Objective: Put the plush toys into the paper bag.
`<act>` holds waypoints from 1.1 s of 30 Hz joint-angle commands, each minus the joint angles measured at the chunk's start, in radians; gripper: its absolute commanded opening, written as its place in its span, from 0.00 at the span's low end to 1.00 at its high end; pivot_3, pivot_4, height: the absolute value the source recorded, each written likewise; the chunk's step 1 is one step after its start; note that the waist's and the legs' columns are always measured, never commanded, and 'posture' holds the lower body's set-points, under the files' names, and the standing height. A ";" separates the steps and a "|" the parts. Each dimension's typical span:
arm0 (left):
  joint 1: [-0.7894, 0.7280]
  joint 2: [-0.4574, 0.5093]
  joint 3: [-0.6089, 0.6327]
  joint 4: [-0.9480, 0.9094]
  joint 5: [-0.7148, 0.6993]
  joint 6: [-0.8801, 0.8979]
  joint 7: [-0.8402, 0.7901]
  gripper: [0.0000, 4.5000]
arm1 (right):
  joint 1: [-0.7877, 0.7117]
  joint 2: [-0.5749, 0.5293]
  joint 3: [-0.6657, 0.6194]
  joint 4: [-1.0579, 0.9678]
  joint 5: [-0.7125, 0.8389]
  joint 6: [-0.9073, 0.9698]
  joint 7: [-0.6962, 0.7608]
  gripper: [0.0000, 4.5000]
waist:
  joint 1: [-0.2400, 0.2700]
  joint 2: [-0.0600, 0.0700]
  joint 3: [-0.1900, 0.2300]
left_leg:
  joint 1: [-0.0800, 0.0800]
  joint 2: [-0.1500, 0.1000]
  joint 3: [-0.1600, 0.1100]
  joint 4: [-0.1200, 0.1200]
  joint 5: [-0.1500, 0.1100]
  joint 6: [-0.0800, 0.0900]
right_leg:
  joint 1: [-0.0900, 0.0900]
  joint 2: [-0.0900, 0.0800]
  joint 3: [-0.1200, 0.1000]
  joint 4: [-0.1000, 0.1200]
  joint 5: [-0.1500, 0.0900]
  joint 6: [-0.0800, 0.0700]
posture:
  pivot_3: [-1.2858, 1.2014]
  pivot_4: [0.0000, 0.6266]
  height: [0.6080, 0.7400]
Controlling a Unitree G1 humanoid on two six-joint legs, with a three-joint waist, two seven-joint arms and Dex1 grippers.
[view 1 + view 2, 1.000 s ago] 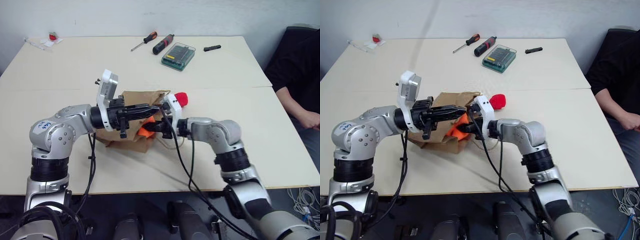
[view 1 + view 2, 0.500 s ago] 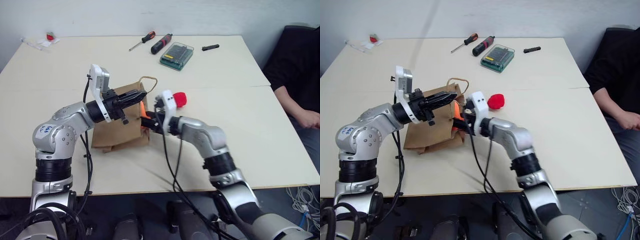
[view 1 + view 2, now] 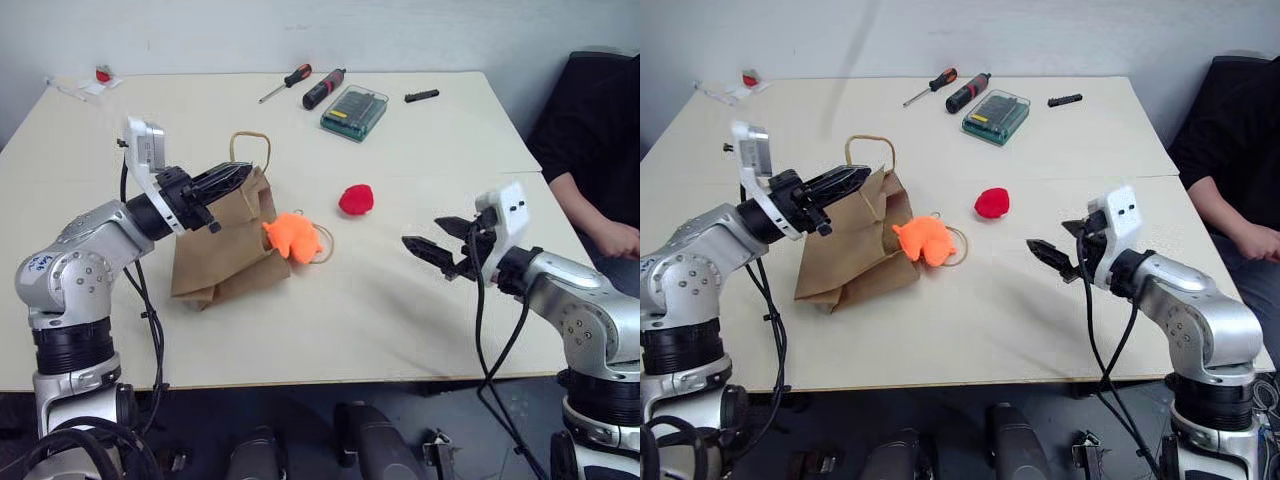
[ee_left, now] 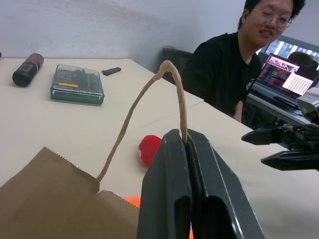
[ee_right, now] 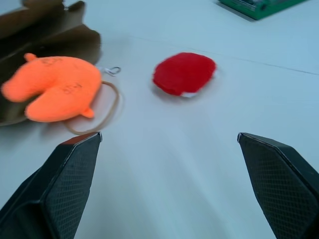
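The brown paper bag (image 3: 215, 250) lies slumped on the table, its mouth end raised. My left gripper (image 3: 240, 172) is shut on one of its cord handles (image 4: 149, 89), holding that loop up. The orange plush toy (image 3: 293, 238) rests on the table just outside the bag's mouth, on top of the other handle loop (image 3: 322, 245). The red plush toy (image 3: 356, 199) sits a little farther back and to the right. My right gripper (image 3: 425, 255) hangs open and empty well to the right of both toys, pointing toward them.
At the far side lie two screwdrivers (image 3: 300, 75), a green bit case (image 3: 356, 110) and a small black part (image 3: 423, 96). A person in black (image 3: 590, 150) sits at the table's right edge. A small red item (image 3: 104, 73) is at the far left corner.
My right gripper has opened, let go of the orange toy and swung far to the right. The left gripper pulled the bag handle leftward; the orange toy now lies outside the bag's mouth.
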 commanded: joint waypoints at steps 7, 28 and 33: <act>-0.015 0.024 -0.046 -0.027 -0.005 -0.010 -0.052 0.00 | -0.272 0.245 0.349 0.223 -0.122 -0.147 -0.021 0.99 | -0.013 0.000 0.000 | 0.000 0.000 0.001 0.000 0.001 -0.001 | -0.001 0.000 0.000 0.001 0.000 0.000 | 0.52 0.24 1.00; -0.034 0.030 -0.125 -0.038 0.020 -0.051 -0.112 0.00 | -0.477 0.425 0.422 0.686 -0.263 -0.386 0.139 0.05 | -0.016 0.000 0.000 | -0.001 0.000 0.000 0.000 0.001 0.000 | -0.002 -0.001 -0.001 0.005 0.000 -0.001 | 0.52 0.24 1.00; -0.077 0.016 -0.150 0.001 0.040 -0.071 -0.136 0.00 | -0.460 0.405 0.470 0.555 -0.210 -0.323 0.282 0.01 | -0.017 0.000 0.000 | -0.001 0.000 0.000 0.000 0.001 0.000 | -0.002 -0.001 -0.001 0.005 0.000 -0.001 | 0.52 0.24 1.00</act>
